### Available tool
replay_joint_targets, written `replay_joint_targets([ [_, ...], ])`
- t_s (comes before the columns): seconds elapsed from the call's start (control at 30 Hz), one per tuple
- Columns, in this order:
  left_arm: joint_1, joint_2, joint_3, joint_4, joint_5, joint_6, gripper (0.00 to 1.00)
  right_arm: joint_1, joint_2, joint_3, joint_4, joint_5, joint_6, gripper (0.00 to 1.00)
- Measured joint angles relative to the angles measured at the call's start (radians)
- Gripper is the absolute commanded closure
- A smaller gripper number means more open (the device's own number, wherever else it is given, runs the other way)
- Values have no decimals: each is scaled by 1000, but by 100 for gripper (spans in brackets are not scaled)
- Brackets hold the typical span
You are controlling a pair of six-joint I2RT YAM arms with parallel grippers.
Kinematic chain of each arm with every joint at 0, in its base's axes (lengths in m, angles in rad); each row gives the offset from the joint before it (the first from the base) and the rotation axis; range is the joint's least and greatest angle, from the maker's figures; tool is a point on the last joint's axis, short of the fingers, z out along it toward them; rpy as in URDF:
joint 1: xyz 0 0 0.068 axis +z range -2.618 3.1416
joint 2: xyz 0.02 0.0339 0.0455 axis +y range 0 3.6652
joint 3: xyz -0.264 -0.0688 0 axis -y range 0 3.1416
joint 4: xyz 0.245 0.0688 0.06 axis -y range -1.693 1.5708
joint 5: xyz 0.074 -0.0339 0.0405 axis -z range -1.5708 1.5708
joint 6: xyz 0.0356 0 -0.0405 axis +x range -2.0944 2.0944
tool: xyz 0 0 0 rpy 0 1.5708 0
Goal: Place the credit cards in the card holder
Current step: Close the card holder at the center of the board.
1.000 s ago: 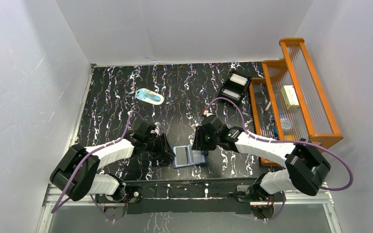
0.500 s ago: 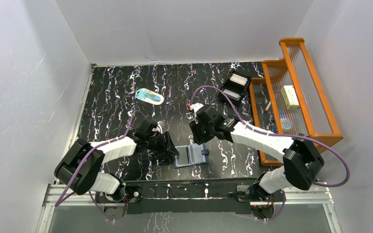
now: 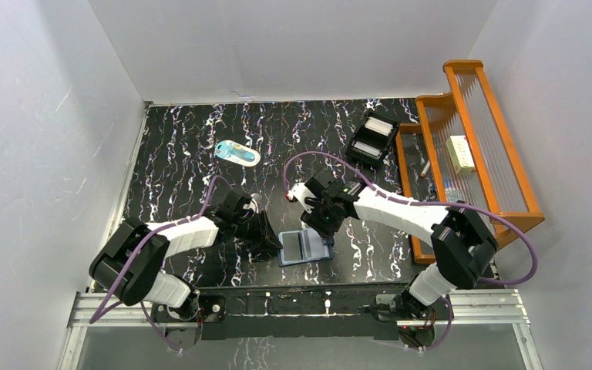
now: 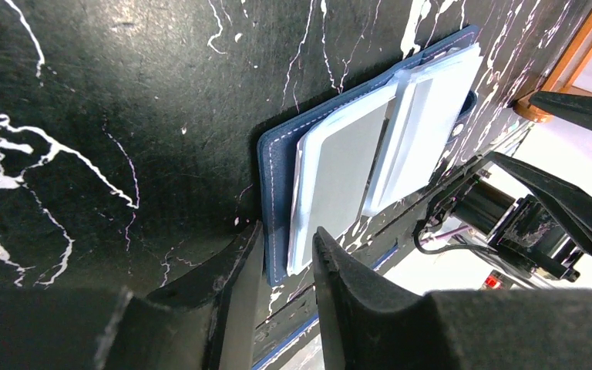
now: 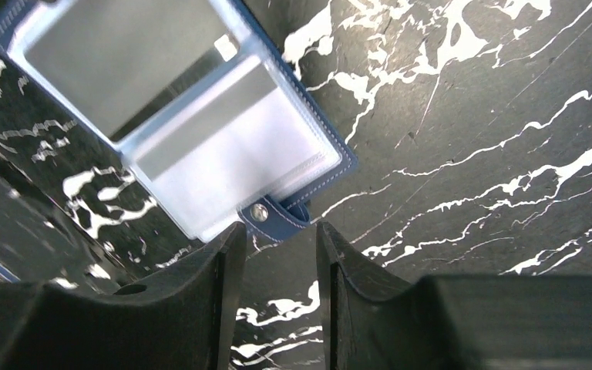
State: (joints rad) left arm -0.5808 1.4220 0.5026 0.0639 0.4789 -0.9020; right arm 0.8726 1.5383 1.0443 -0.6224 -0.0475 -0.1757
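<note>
Left gripper (image 4: 287, 237): at the card holder's left edge, low on the table (image 3: 185, 177). The fingers are close together astride the blue border but are not pinching it. It has barely shifted over the last second.

Card holder (image 3: 305, 247): lies open and flat, pale pockets upward, between the two grippers near the arm bases. It has just turned slightly, so its right end now sits a little farther from the bases.

Left pocket (image 4: 347, 169): a grey rectangle shows through the clear film. This is probably a card already seated, though it cannot be confirmed.

Snap tab (image 5: 266, 213): projects from the holder's right side, unfastened.

Right gripper (image 5: 279, 231): raised over the holder's far right corner, just off the snap tab. The fingers are slightly parted with nothing between them.

Credit cards (image 3: 380, 126): white cards lie in the black box tray (image 3: 373, 136), well beyond the holder to its far right.

Task consequence: the right gripper is not holding the holder and is free. The next step is likely to close the right gripper at the holder's right edge while the left gripper steadies the holder.

Versus one second ago: the right gripper was then above the holder's right edge. It is now at about the same height, and its wrist has swung leftward.
</note>
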Motion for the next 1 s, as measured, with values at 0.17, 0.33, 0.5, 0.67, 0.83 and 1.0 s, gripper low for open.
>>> replay_joint_targets([
  [0.17, -1, -9, -4, 0, -11, -9, 64, 0, 8, 0, -50, -1, -117, 52],
  [0.33, -1, -9, -5, 15, -8, -22, 59, 0, 29, -6, -58, -9, -181, 51],
  [0.5, -1, -9, -5, 24, 1, -30, 56, 0, 48, -14, -57, -32, -235, 49],
  [0.67, -1, -10, -6, 26, 1, -37, 55, 0, 62, -39, -52, -61, -278, 50],
  [0.83, -1, -15, -7, 23, -3, -41, 54, 0, 91, -42, -43, -68, -304, 73],
  [1.0, 29, -59, -8, -41, -8, -30, 48, -1, 92, -42, -2, -113, -307, 88],
])
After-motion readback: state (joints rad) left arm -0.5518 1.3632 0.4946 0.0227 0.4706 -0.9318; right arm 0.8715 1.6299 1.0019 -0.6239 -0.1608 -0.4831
